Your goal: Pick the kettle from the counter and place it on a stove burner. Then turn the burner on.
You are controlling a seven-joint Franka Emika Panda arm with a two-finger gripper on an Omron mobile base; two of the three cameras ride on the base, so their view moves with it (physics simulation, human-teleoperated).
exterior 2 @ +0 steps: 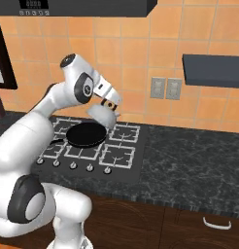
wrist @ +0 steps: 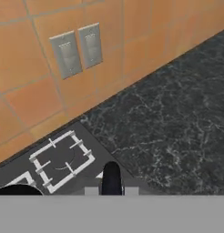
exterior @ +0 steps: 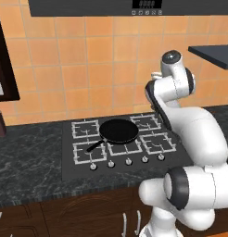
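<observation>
The gripper (exterior 2: 110,106) looks closed on the kettle (exterior 2: 103,115). The fingers themselves are hard to make out, but the pale dome hangs right under the hand, and the hand view has a thin black upright, the handle (wrist: 111,177) I'd say, standing at the bottom middle where the tips would be. The kettle is in the air, tilted, over the back right rim of the frying pan (exterior 2: 86,134) and not touching it. The free stove burner (exterior 2: 124,132) lies just beside it, away from the pan (so a short shift sideways, then straight down, is my guess). The hand view shows that same grate (wrist: 61,160) bare, with the counter (wrist: 177,118) beyond it and two wall outlets (wrist: 77,50) above. The left base view adds the row of knobs (exterior: 128,161) along the cooktop's front, while there the arm's own bulk covers the hand.
</observation>
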